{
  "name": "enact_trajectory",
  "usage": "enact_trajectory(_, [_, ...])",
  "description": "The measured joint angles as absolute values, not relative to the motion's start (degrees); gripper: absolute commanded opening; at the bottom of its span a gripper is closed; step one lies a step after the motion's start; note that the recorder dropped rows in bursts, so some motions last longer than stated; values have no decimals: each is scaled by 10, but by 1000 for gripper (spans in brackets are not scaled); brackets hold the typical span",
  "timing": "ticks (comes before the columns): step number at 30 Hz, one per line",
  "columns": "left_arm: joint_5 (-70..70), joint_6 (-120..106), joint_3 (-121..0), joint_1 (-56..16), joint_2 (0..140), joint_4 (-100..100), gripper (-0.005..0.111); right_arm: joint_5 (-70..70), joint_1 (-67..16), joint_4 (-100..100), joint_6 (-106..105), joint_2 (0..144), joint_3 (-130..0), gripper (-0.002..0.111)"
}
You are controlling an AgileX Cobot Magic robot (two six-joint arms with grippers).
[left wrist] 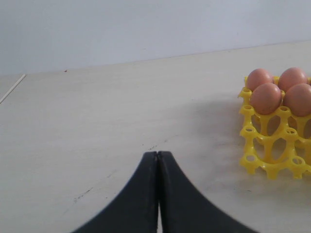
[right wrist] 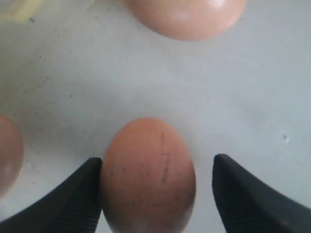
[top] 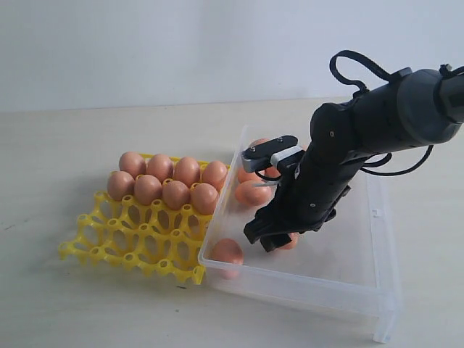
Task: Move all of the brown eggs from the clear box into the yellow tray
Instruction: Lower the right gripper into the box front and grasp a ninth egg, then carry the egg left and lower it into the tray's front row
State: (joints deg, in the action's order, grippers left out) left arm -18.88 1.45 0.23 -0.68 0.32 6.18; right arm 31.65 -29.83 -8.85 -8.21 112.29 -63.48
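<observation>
The clear box (top: 362, 286) lies right of the yellow tray (top: 123, 246). Several brown eggs (top: 174, 192) fill the tray's far cups. Loose eggs remain in the box, one near its front left corner (top: 228, 252) and others at the far left (top: 254, 192). My right gripper (top: 272, 243) reaches down into the box. In the right wrist view it (right wrist: 158, 162) is open, straddling one egg (right wrist: 148, 174) on the box floor; one finger (right wrist: 82, 194) touches the egg and the other stands apart. My left gripper (left wrist: 158, 153) is shut and empty over bare table, beside the tray's corner (left wrist: 262, 145).
Two more eggs lie close to the straddled one in the box, one ahead (right wrist: 187, 14) and one to the side (right wrist: 7, 150). The box's low walls surround the right gripper. The tray's near cups (top: 145, 243) hold nothing. The left arm is out of the exterior view.
</observation>
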Motion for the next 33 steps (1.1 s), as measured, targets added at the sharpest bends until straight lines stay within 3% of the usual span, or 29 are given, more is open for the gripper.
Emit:
enact_trajectory(32, [-189,15,2,-7,3,62,0,285,-298,-91,-62,1155,-661,62])
enact_trajectory(33, [-189,15,2,-7,3,62,0,285,-298,-92,-62,1155,-662,58])
